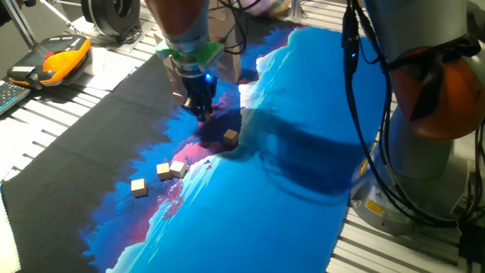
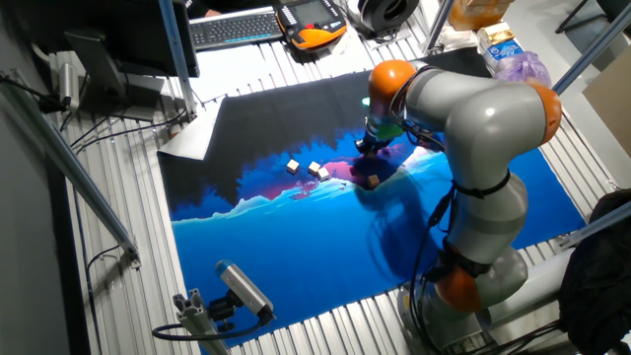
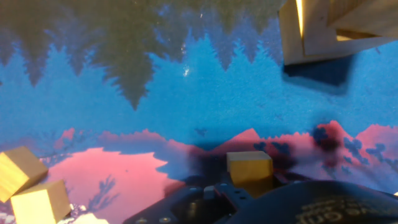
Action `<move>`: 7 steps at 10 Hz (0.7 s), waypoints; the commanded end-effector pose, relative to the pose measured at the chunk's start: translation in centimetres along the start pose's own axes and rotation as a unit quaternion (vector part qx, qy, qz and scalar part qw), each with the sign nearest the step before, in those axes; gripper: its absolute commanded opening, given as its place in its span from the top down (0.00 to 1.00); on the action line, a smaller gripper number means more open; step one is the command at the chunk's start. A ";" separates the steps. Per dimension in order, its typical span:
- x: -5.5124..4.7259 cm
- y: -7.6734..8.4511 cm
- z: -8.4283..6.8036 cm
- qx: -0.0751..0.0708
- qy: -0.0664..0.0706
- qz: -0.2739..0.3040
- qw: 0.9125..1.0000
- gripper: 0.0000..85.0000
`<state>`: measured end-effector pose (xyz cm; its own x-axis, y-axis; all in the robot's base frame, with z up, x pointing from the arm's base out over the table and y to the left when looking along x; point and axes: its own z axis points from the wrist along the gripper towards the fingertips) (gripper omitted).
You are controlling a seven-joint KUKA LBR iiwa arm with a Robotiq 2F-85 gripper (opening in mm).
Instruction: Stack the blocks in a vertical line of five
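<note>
Four loose blocks (image 1: 230, 136) on printed mat (image 1: 288, 197), end effector (image 1: 204, 114) above.

Arm (image 2: 483, 118) reaches over the worktop (image 1: 303, 174) from its base at the edge, grey links w/ orange joints, elbow bent, wrist pointing down. Tool (image 1: 203, 112) hangs vertical, green ring above dark fingers, blue light at the wrist, tips just above the worktop. Jaws look close together, a wooden block seen between them; exact gap can't be told.
</note>
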<state>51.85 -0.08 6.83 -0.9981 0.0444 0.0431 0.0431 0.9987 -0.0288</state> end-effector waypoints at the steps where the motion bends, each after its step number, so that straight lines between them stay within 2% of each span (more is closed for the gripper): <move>1: 0.0 0.0 0.0 -0.005 0.014 -0.005 1.000 1.00; 2: 0.2 0.0 -0.2 -0.020 0.031 -0.013 0.999 1.00; 3: 1.6 -0.1 -1.3 -0.023 0.043 -0.013 0.999 1.00; 4: 2.9 0.1 -1.8 -0.022 0.046 -0.016 0.999 1.00; 5: 3.8 0.5 -2.0 -0.027 0.049 -0.009 0.998 1.00; 6: 4.9 1.2 -1.7 -0.025 0.042 -0.002 0.999 1.00; 7: 6.0 1.8 -1.3 -0.008 0.035 -0.003 0.999 1.00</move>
<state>46.37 2.05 8.29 -0.9926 0.0367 0.1156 0.0359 0.9993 -0.0093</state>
